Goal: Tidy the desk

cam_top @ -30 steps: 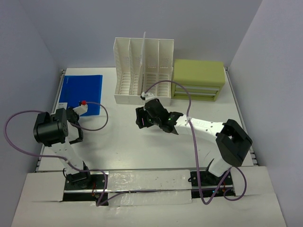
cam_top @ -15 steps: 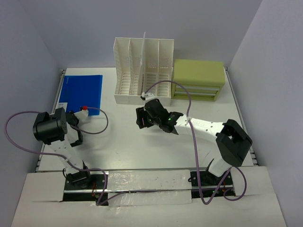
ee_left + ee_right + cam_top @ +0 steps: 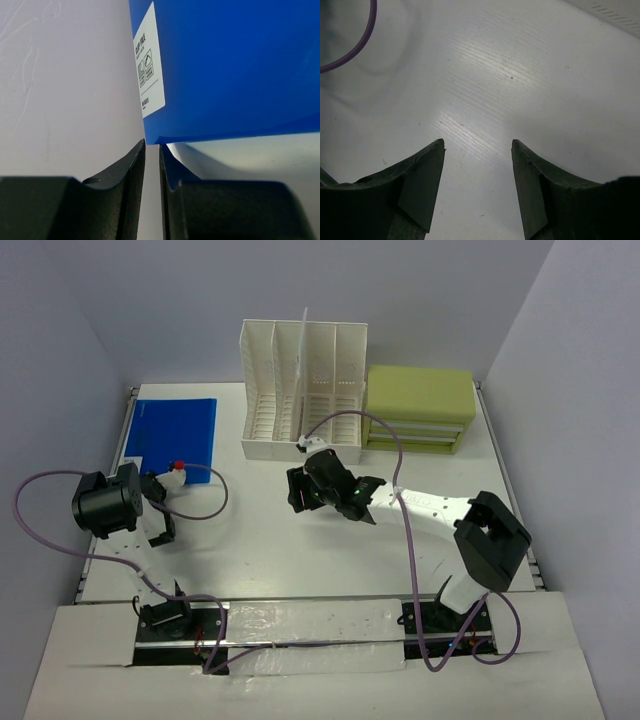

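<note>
The desk (image 3: pixel 260 550) is a large white tabletop. A blue clip folder (image 3: pixel 175 430) with a white label lies flat at its far left. My left gripper (image 3: pixel 155 488) is at the folder's near edge. In the left wrist view its jaws (image 3: pixel 152 145) stand almost together with only a thin empty slit. Their tips reach the folder's near corner (image 3: pixel 230 65), and nothing lies between them. My right gripper (image 3: pixel 300 496) hovers over the middle of the desk. It is open and empty, with bare desk between its fingers (image 3: pixel 478 145).
A white slotted file rack (image 3: pixel 300 390) stands at the back centre, one thin sheet upright in it. A green drawer box (image 3: pixel 418 405) stands to its right. Purple cables loop by both arms, one of them in the right wrist view (image 3: pixel 355 45). Grey walls enclose the desk.
My left arm has moved down a little at the folder's near edge. The folder has not moved. The right arm is still.
</note>
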Tool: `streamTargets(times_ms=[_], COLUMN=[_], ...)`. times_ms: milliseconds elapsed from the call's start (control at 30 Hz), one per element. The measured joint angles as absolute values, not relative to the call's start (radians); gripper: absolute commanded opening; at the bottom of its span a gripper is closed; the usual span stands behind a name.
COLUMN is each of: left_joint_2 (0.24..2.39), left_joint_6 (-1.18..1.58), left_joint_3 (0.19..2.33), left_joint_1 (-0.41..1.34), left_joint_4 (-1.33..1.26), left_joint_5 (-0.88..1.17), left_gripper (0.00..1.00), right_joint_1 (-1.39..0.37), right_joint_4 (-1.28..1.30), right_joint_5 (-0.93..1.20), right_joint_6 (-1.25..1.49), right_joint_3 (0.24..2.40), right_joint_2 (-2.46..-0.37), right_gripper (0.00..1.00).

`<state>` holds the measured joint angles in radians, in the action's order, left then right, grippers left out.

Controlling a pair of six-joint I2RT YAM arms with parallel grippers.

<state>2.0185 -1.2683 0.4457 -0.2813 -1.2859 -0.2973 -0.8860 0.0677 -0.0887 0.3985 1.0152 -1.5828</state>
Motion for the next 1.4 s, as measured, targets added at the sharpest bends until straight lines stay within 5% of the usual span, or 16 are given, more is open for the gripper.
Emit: streamTargets(times_ms=[567,833,1033,1400], left_joint_2=[2.039,2.042,2.088,2.081], left_joint_6=[-1.267,-1.273,-1.3,-1.255], left_joint_3=[0.513,0.517,0.534,0.546], left_joint_1=[-0.263,-0.249,-0.239,-0.237], left_joint_4=[-1.29,-1.291,-1.291,-1.291], left_joint_5=[-0.312,-0.317,-0.334,-0.288], left_gripper=[0.24,0.34,0.23,0.34], right_joint_1=[-0.886,-0.886,-0.886,-0.886], right_joint_4=[0.08,0.083,0.09,0.098], right_joint_5=[-0.089,-0.089,-0.089,-0.089], right_joint_6=[0.395,0.394,0.386,0.372], right_joint_3=[1.021,1.021,1.021,1.027], right_joint_2=[-1.602,-1.602,-1.602,-1.607], right_gripper=[0.63,0.63,0.63,0.63])
